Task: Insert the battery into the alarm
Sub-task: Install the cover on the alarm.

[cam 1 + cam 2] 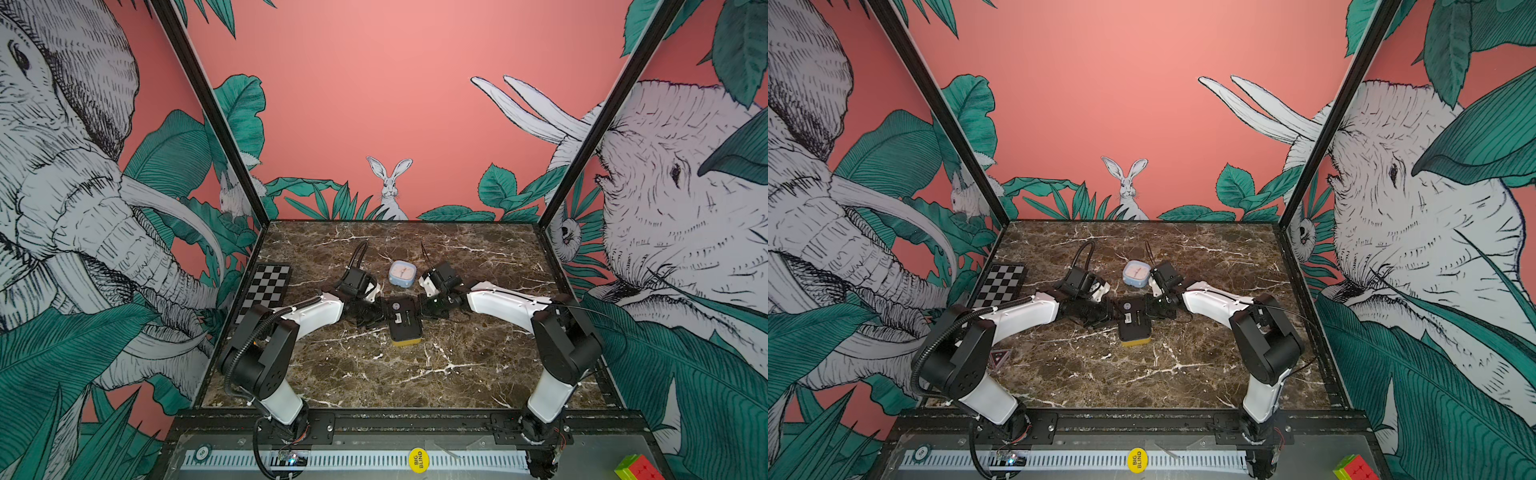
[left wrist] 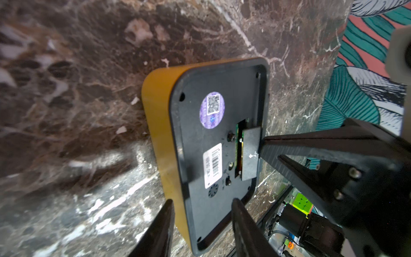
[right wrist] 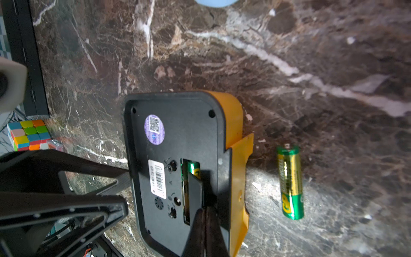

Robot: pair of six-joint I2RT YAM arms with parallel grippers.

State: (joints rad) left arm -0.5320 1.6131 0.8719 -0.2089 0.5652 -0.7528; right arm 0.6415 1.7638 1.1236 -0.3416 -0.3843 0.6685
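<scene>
Lying beside the alarm [image 3: 189, 124], green-gold battery [image 3: 290, 182] marked GP

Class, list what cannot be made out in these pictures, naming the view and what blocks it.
- Inserted battery: right wrist view, mostly hidden under the cover and the right gripper, jaws shut; seating unclear.
- Alarm face: all views, it lies face down.
- Barcode label: left wrist view, print too blurred.
- Blue clock: right wrist view, cut off by the picture's edge.
</scene>
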